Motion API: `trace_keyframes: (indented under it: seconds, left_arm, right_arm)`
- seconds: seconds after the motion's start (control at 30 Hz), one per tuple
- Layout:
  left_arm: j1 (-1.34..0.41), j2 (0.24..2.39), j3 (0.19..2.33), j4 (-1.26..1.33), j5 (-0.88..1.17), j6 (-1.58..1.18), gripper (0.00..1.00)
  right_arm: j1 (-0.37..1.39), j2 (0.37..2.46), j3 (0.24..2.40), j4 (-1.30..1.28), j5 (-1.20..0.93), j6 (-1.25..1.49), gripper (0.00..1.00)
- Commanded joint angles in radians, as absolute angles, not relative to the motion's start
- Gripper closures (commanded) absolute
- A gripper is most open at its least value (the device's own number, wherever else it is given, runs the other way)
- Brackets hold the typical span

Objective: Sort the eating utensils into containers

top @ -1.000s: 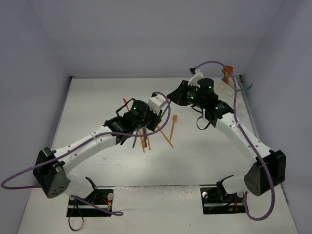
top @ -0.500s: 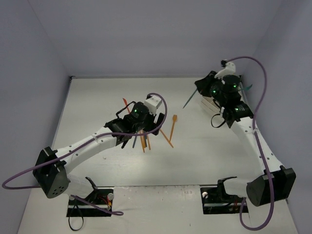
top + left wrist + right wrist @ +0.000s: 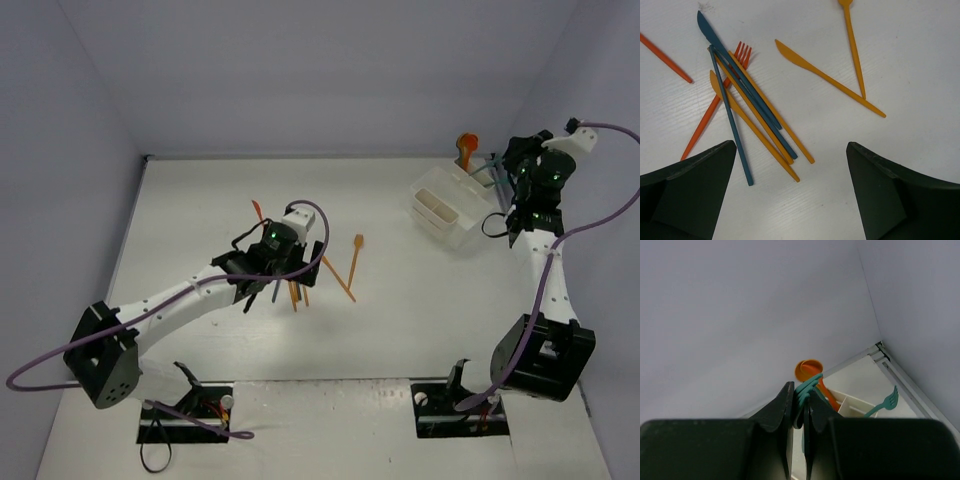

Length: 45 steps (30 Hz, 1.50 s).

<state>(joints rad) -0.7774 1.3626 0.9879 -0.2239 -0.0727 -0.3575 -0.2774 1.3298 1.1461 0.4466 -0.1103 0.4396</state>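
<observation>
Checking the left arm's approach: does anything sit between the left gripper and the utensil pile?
Nothing visible does. The left gripper is open over bare table, and the near ends of the pile show between its fingers. The utensils do overlap one another, so a single pick may be awkward.
</observation>
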Motion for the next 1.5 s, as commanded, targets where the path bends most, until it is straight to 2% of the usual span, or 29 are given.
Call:
trace_keyframes:
  seconds: [0.0, 0.33, 0.83, 1.27, 1.37, 1.47]
  left_arm:
    - [-0.752, 1.303, 0.980, -0.207, -0.081, -0.397, 0.08]
    - [-0.709, 1.281, 0.934, -0.203, -0.079, -0.407, 0.06]
    - [-0.690, 1.351, 0.948, -0.195, -0.025, -0.417, 0.06]
    - [-0.690, 1.332, 0.932, -0.206, -0.029, -0.431, 0.06]
    - [-0.690, 1.334, 0.931, -0.204, -0.029, -0.435, 0.06]
    - [-0.690, 1.340, 0.936, -0.202, -0.025, -0.441, 0.06]
  right_arm:
    - [-0.304, 1.434, 1.191, 0.670, -0.079, 0.428, 1.00]
    - [-0.321, 1.624, 1.299, 0.729, -0.046, 0.396, 1.00]
    - [-0.333, 1.680, 1.297, 0.783, -0.010, 0.382, 1.00]
    - [-0.329, 1.786, 1.270, 0.845, -0.041, 0.424, 1.00]
    - [-0.327, 1.799, 1.269, 0.845, -0.057, 0.429, 0.97]
    - [-0.325, 1.799, 1.256, 0.841, -0.064, 0.432, 0.90]
